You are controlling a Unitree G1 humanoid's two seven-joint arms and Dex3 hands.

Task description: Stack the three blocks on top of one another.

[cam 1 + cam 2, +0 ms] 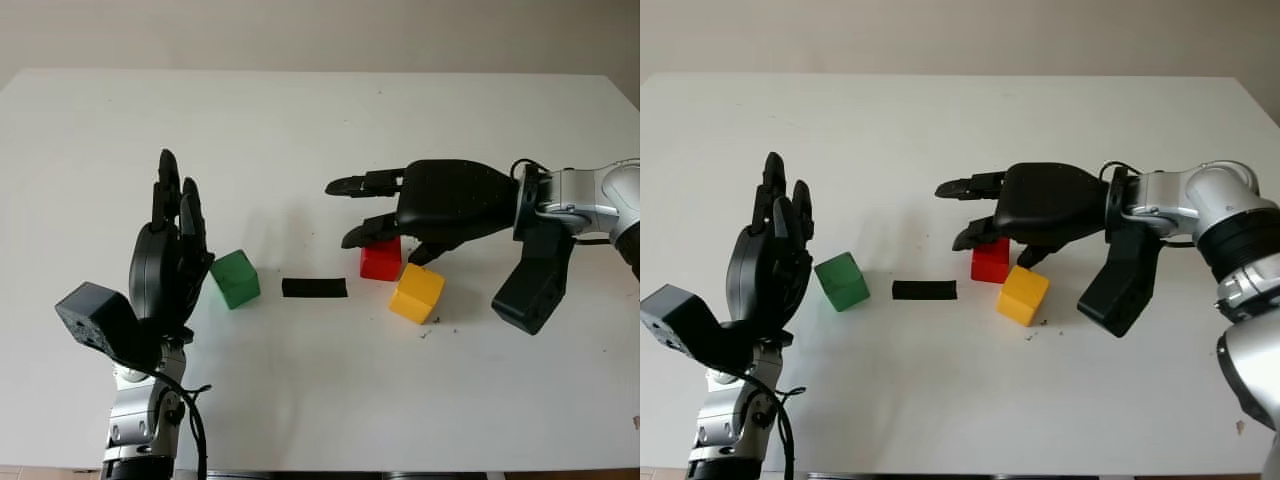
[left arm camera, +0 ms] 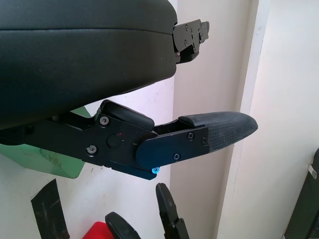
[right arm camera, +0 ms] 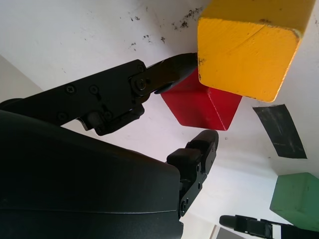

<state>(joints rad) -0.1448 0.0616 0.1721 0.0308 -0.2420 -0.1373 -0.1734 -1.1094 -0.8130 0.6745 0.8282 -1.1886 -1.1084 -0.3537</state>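
Now right hand [image 1: 385, 232] over red block [image 1: 381, 262], unstacked

My two black three-fingered hands, left hand [image 1: 168, 262] and right hand [image 1: 440, 205], join silver wrists with black cables and camera blocks.

A white table [image 1: 300, 130] carries three blocks near its middle, toward the front edge. The green block [image 1: 235, 278] sits leftmost, a strip of black tape [image 1: 314, 288] lies flat beside it, then the red block [image 1: 381, 260] and the yellow block [image 1: 417, 293] stand close together.
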